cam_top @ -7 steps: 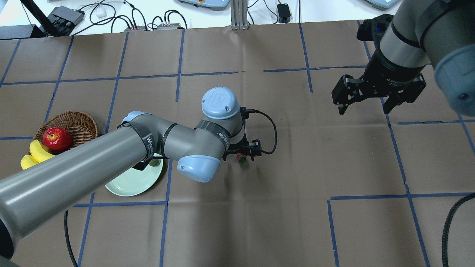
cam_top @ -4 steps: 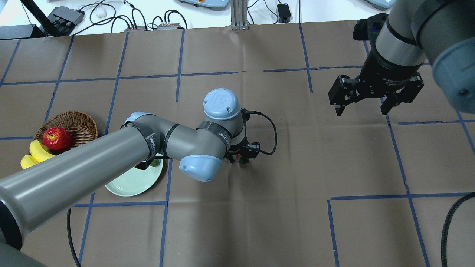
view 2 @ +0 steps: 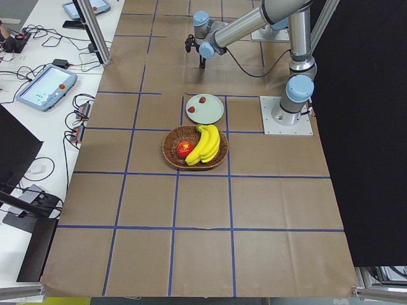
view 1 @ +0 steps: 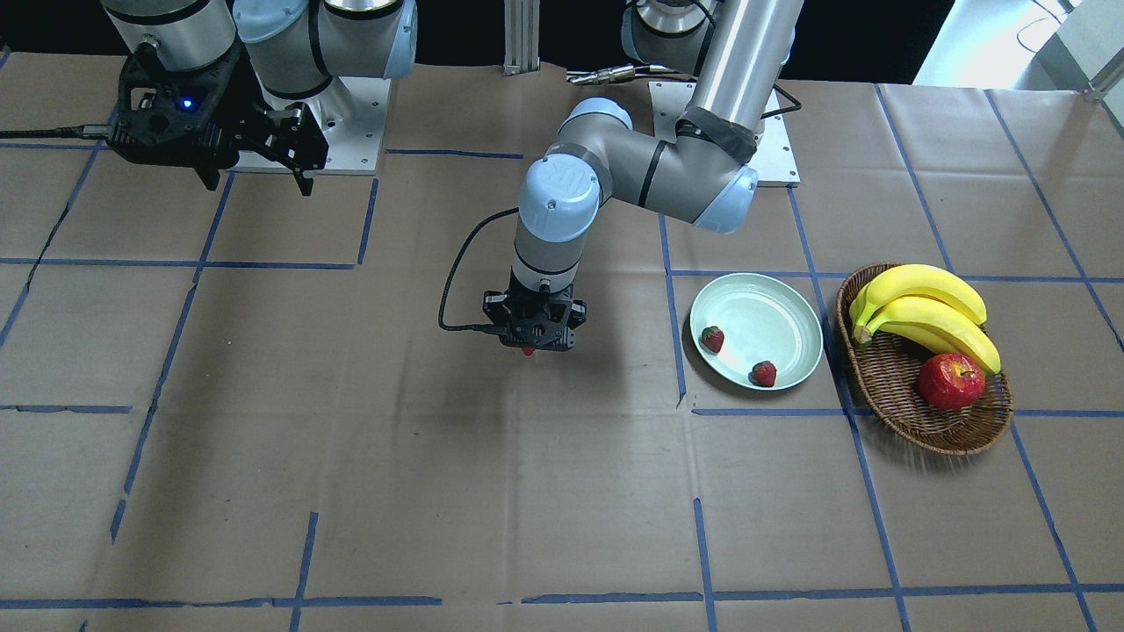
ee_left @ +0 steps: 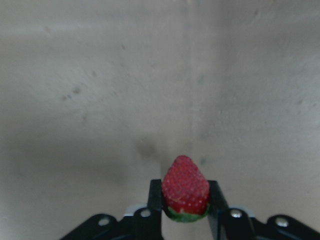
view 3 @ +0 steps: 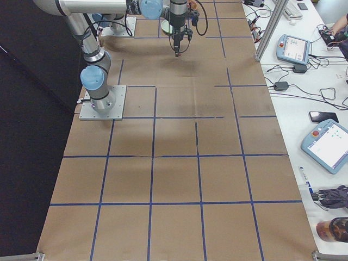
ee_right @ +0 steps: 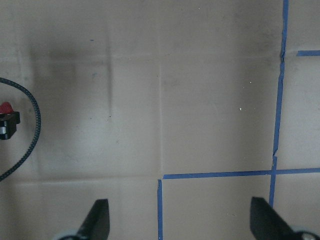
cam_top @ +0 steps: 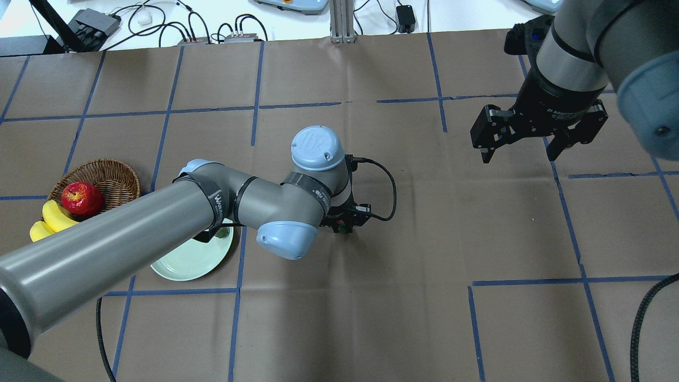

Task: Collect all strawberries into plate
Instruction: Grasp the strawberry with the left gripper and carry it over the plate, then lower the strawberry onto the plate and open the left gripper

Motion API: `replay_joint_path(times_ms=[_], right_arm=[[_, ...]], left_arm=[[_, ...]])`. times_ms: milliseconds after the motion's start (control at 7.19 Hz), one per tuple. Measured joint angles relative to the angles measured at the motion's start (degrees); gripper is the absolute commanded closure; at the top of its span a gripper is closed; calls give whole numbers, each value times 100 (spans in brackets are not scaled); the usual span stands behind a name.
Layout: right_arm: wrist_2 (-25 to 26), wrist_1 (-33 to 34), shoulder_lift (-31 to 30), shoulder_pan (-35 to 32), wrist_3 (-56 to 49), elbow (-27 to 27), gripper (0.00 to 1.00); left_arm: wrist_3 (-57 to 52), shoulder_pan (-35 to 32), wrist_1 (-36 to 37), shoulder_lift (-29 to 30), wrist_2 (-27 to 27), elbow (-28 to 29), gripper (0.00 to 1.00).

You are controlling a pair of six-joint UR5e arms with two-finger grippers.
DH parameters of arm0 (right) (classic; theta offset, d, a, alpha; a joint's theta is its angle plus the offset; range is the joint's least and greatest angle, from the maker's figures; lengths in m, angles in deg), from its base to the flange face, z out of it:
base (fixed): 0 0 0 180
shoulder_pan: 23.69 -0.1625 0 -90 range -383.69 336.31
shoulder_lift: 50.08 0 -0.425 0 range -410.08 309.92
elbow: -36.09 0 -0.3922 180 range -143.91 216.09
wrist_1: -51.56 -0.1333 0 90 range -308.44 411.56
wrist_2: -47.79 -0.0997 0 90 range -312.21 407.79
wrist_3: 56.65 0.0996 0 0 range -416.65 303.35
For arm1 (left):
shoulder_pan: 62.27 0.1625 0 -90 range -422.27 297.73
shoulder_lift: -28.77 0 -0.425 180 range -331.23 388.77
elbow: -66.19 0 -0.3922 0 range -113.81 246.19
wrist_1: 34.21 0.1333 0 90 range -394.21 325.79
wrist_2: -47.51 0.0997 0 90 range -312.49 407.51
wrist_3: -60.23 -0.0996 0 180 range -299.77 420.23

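My left gripper (view 1: 528, 347) points straight down over the middle of the table and is shut on a small red strawberry (ee_left: 186, 185) with a green top, held between its fingers (ee_left: 156, 200). Its red tip shows under the gripper (view 1: 528, 351), low over the paper. In the overhead view the gripper (cam_top: 345, 227) hides most of it. The mint-green plate (view 1: 795, 307) lies to the gripper's side, with two strawberries (view 1: 712, 339) (view 1: 764, 374) in it. My right gripper (cam_top: 518, 158) is open and empty, high over the far side.
A wicker basket (view 1: 922, 426) with bananas (view 1: 931, 312) and a red apple (view 1: 950, 381) stands just beyond the plate. My left forearm hangs over part of the plate (cam_top: 185, 262) in the overhead view. The table is brown paper with blue tape lines.
My left gripper's fingers have closed on the strawberry that lay between them. My right gripper has stayed where it was, still open.
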Motion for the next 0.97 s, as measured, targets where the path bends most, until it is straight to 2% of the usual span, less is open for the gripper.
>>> replay_joint_path(times_ms=[278, 418, 696, 835, 974], right_arm=[[-4, -1, 1, -5, -8, -15, 0], [-9, -1, -1, -6, -9, -17, 0], [-28, -9, -3, -6, -10, -19, 0], [-35, -11, -1, -6, -10, -19, 0], [-44, -8, 16, -6, -10, -22, 0]], left_arm=[[-1210, 839, -545, -679, 253, -171, 100], [-1993, 1372, -821, -1065, 524, -390, 100], [-3263, 2365, -915, -1548, 927, -988, 97], [-3816, 2862, -868, -1607, 980, -1201, 89], [-4158, 3246, -844, -1582, 993, -1340, 72]])
